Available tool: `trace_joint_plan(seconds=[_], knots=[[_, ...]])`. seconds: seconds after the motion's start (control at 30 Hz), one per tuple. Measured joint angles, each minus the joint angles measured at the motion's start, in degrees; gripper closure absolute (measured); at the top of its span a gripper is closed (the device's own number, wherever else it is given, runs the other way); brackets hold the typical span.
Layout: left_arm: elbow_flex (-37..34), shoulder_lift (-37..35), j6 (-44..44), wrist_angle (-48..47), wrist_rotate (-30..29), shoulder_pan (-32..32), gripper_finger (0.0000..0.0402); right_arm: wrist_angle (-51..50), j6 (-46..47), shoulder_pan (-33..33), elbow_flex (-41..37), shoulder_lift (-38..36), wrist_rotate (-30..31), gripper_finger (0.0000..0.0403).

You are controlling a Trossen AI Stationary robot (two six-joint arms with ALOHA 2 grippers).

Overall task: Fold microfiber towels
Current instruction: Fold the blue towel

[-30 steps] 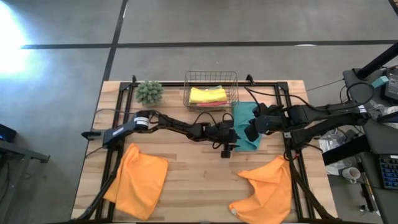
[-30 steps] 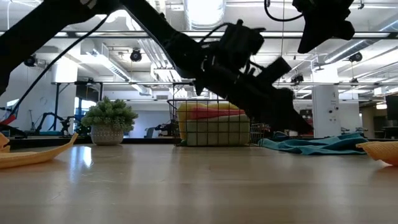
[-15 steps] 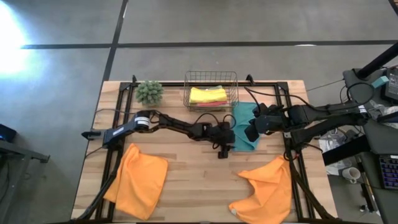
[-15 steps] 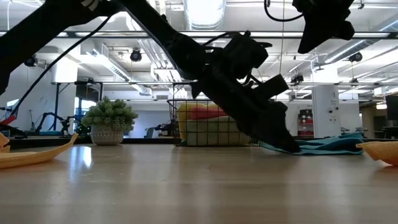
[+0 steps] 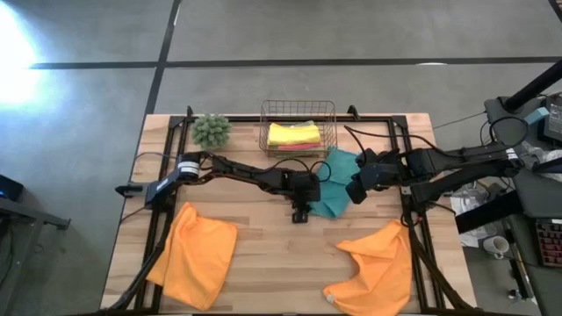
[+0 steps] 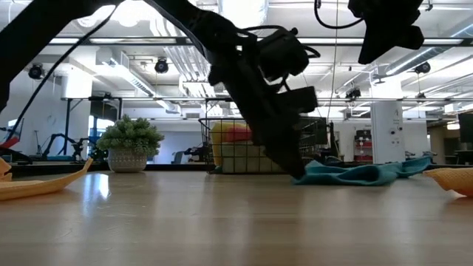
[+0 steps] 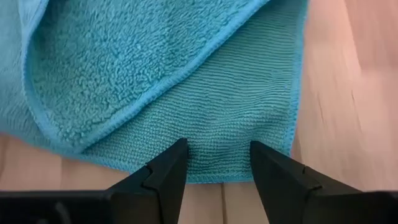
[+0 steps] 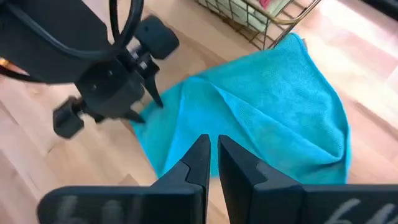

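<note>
**At the teal towel, both grippers close by**

Over the middle of the table (image 5: 263, 241) the left arm stretches low and long from its base, and the left gripper (image 7: 217, 158) points down at the near edge of the teal towel (image 5: 336, 180). Its two fingers (image 7: 168, 168) stand apart, and the hemmed edge of the towel lies just in front of their tips, between them; whether they touch the cloth I cannot tell. One part of the towel is folded over, so the fluffy side lies on the flat ribbed side.

The right arm comes from the other side, and the right gripper (image 8: 211, 152) hangs above the same towel with its fingers pressed together, holding nothing. The towel lies spread below these fingers, beside the wire basket (image 5: 299, 112).
</note>
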Motion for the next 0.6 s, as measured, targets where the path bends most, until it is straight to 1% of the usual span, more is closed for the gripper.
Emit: trace_joint_plan(seconds=[0.13, 0.27, 0.4, 0.6], knots=[[-4.81, -1.91, 0.17, -3.22, 0.02, -0.21, 0.024, -0.07, 0.32, 0.0, -0.17, 0.0, -0.31, 0.0381], [-11.45, -5.18, -0.01, -3.09, 0.02, -0.73, 0.024, 0.0, 0.58, 0.0, -0.3, 0.2, -0.53, 0.0381], [-18.4, -9.83, 0.03, -2.81, 0.04, -1.52, 0.024, 0.5, -0.16, 0.0, -0.43, 1.18, -6.09, 0.0381], [-29.11, -19.2, 2.05, -2.61, 0.19, -1.62, 0.024, 1.13, -0.88, 0.52, -1.62, 4.13, -9.65, 0.0381]])
